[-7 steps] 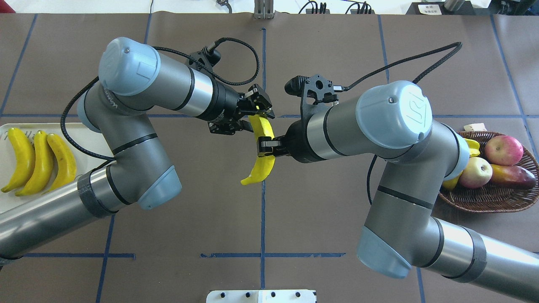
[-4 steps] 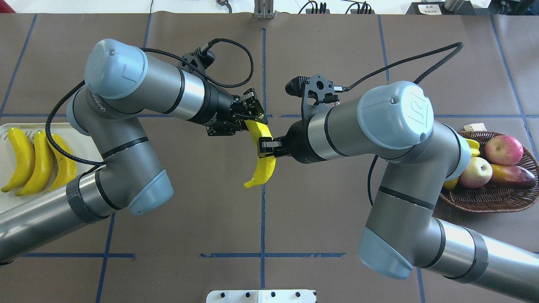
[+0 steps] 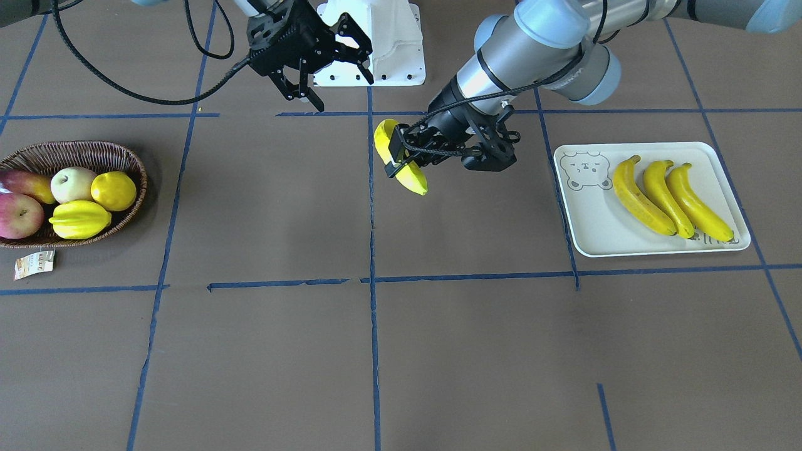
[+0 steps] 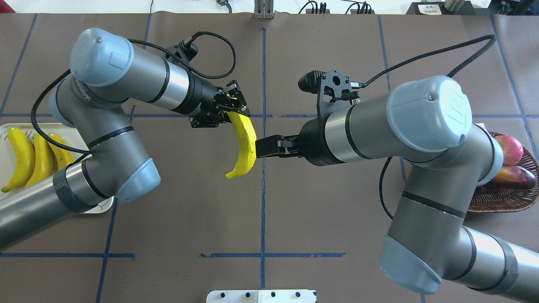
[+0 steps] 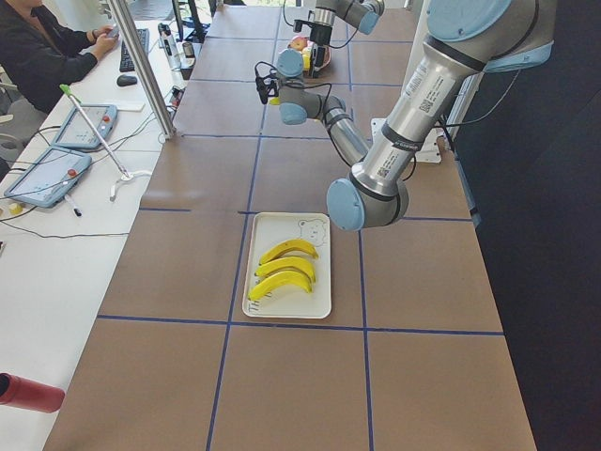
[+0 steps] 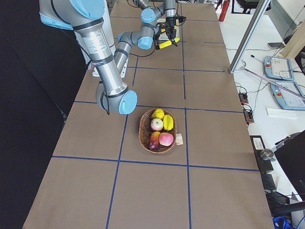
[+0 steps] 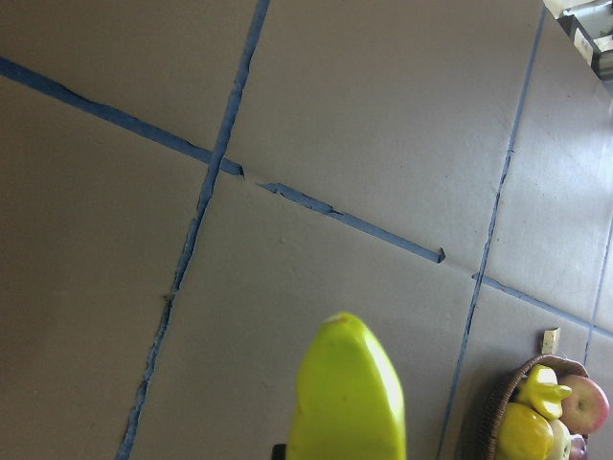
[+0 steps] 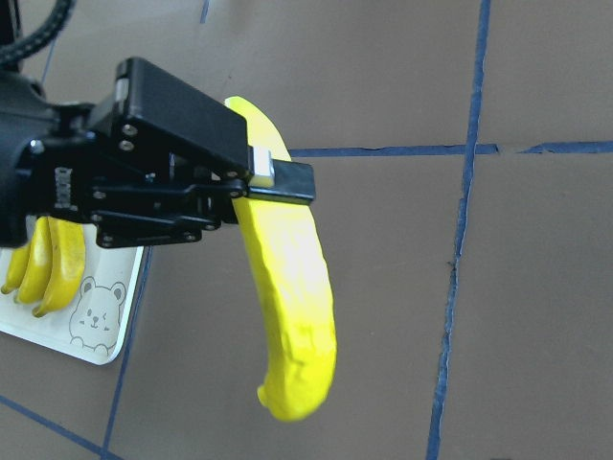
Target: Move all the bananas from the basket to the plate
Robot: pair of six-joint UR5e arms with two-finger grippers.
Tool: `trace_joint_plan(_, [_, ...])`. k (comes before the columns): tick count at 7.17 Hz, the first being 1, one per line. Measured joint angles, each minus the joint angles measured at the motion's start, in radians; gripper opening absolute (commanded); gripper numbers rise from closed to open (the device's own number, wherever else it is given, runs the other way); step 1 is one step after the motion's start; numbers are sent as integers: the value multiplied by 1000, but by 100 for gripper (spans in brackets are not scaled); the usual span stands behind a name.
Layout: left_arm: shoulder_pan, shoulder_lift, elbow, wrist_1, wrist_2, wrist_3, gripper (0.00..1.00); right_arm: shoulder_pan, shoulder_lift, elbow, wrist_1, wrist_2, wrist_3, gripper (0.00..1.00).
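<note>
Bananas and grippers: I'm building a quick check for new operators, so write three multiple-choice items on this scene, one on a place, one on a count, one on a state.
1. Where is the banana that is not on the tray?
A. In the left gripper, above the table
B. Lying flat on the table
C. Leaning against the tray

2. How many bananas lie on the tray?
A. Two
B. Four
C. Three

3. The right gripper is:
A. Shut on the banana
B. Open, holding nothing
C. Shut, holding nothing

Answers:
1 A: the left gripper is clamped on one end of the banana, and the rest hangs free.
2 C: three lie side by side beside the bear print.
3 B: the front view shows its fingers spread with nothing between them.
</note>
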Motion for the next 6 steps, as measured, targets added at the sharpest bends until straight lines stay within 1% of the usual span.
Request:
trace_joint_plan(1, [-66, 50, -1, 66, -54, 82, 0, 6, -29, 51, -27, 2, 0, 100])
trace_joint_plan(2, [-130, 118, -5, 145, -80, 224, 0, 16, -60, 87, -40, 6, 0, 100])
trace_joint_plan(3, [-173, 193, -8, 223, -72, 391, 0, 30, -83, 105, -46, 14, -1, 100])
trace_joint_plan(4, [-189, 266, -9, 270, -43, 502, 0, 42, -94, 111, -47, 21, -1, 100])
trace_joint_plan(5, [-190, 324, -9, 289, -17, 549, 0, 50, -98, 112, -48, 23, -1, 100])
trace_joint_plan(6, [-188, 360, -10, 295, 4, 562, 0, 55, -102, 110, -49, 24, -1, 100])
